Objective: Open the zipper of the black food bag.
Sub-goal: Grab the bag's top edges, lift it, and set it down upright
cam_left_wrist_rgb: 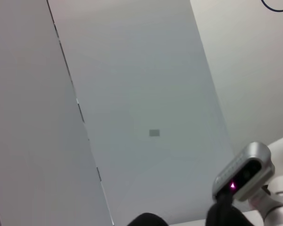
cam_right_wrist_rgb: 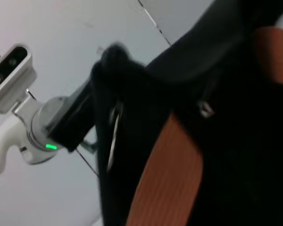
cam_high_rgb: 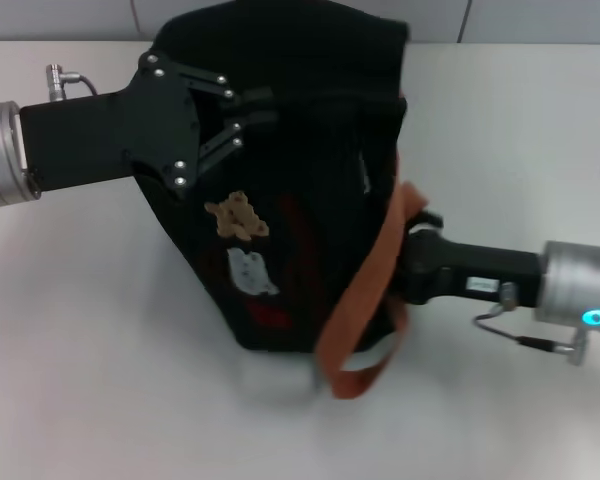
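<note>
The black food bag stands tilted on the white table, its side with the tan bear and pale blue patch facing me. An orange-brown strap hangs down its right side. My left gripper comes in from the left and is shut on a bunch of black cloth at the middle of the bag's upper part. My right gripper presses against the bag's right side, its tip hidden behind the strap. A small metal pull shows beside the strap; the zipper's line is lost in the black cloth.
The white table spreads all around the bag. A grey panelled wall rises behind it. The left wrist view holds mostly that wall and my right arm's wrist camera.
</note>
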Controlling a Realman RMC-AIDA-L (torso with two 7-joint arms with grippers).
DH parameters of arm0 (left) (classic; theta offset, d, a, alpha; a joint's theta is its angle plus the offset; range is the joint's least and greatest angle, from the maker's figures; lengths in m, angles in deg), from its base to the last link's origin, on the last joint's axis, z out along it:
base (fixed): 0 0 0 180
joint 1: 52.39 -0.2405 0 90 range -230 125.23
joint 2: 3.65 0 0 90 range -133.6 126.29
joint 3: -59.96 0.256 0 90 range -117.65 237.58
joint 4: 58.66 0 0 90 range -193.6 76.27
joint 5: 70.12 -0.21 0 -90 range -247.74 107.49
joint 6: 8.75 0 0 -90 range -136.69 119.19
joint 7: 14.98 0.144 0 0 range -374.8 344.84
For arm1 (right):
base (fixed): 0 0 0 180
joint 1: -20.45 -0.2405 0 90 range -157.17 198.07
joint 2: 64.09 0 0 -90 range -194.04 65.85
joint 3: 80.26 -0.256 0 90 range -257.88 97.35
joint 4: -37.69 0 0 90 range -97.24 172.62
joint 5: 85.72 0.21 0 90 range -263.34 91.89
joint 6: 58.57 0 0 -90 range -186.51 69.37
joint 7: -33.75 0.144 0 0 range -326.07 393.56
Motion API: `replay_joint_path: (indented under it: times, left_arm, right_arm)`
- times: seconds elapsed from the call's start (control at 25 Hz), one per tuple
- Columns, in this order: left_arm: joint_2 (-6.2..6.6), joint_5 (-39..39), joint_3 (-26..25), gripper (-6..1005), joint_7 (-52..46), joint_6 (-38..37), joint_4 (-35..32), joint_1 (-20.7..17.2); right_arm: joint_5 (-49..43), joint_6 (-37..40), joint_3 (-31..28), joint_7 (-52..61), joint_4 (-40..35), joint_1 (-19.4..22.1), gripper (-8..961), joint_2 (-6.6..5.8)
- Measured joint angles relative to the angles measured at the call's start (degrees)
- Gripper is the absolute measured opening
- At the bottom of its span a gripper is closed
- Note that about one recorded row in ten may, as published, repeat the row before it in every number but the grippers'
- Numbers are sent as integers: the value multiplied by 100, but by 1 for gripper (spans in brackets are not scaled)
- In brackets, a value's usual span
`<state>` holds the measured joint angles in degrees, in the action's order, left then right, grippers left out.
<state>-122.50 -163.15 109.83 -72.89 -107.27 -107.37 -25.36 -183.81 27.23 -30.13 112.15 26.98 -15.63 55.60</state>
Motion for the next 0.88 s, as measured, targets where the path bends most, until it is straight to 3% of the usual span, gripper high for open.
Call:
replay_joint_path:
  times: [0.12, 0.28, 0.56, 0.72, 0.88]
  left_arm:
    - [-10, 6, 65, 90, 0, 20, 14, 46]
    - [-11, 15, 107, 90, 71, 42, 17, 40]
    - [8, -3, 136, 90, 278, 35, 94, -36]
    - [19, -16, 137, 90, 305, 35, 98, -53]
    - [20, -12, 137, 90, 318, 35, 99, -53]
  right_arm:
    - [396, -307, -22, -562, 662, -438, 347, 10]
    - [632, -342, -26, -684, 718, -466, 349, 12]
    - [783, -207, -129, -660, 266, 236, 349, -30]
    - [817, 33, -542, -661, 28, 656, 350, -38]
    - [832, 242, -748, -670, -24, 742, 350, -44]
